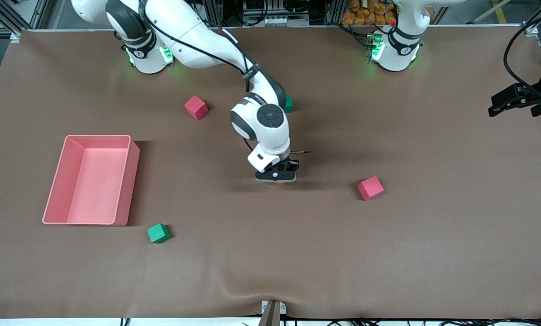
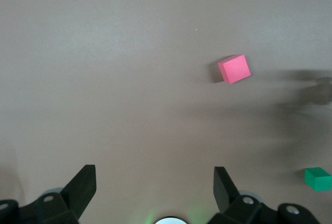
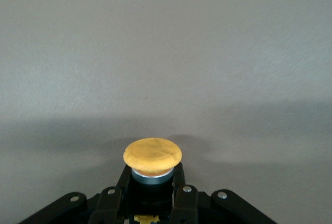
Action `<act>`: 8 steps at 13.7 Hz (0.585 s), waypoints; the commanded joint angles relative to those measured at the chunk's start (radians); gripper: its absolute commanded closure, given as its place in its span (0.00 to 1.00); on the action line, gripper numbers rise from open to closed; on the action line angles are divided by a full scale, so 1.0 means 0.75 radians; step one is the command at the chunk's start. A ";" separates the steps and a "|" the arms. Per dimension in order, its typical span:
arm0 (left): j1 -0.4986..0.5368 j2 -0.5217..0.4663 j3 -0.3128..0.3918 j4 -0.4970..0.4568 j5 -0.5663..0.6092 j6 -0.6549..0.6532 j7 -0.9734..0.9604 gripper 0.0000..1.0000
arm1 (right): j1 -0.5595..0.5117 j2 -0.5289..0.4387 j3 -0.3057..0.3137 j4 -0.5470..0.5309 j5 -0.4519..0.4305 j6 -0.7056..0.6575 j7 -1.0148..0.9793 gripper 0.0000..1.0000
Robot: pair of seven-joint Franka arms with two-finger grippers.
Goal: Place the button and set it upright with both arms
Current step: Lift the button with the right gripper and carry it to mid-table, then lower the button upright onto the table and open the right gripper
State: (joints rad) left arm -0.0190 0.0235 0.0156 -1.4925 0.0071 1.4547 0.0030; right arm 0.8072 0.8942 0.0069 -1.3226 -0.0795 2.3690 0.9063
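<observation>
As right pincer (image 3: 151,182) clamps, button (image 3: 152,157) between fingers, cap outward.

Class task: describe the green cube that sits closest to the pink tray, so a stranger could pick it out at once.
Start at the pink tray toward the right arm's end of the table. Beside its corner nearest the front camera sits the green cube. The other green cube lies farther from the camera, partly hidden by the right arm.

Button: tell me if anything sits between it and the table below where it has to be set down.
Nothing visible does. The right gripper is shut on the button over bare table. The nearest pink cube lies well toward the left arm's end. The left gripper waits open at that end.
</observation>
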 commanded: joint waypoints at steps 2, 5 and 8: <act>0.011 0.005 -0.002 0.020 -0.016 -0.015 0.025 0.00 | 0.028 0.021 -0.017 0.062 -0.039 -0.033 0.041 0.00; 0.011 0.005 -0.002 0.020 -0.018 -0.013 0.025 0.00 | 0.012 -0.053 -0.030 0.074 -0.039 -0.251 0.031 0.00; -0.005 0.005 -0.004 0.020 -0.008 -0.015 0.014 0.00 | -0.019 -0.187 -0.030 0.076 -0.037 -0.530 0.025 0.00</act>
State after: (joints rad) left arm -0.0195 0.0235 0.0152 -1.4926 0.0071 1.4547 0.0030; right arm 0.8151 0.8447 -0.0244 -1.2491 -0.0854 2.0793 0.9134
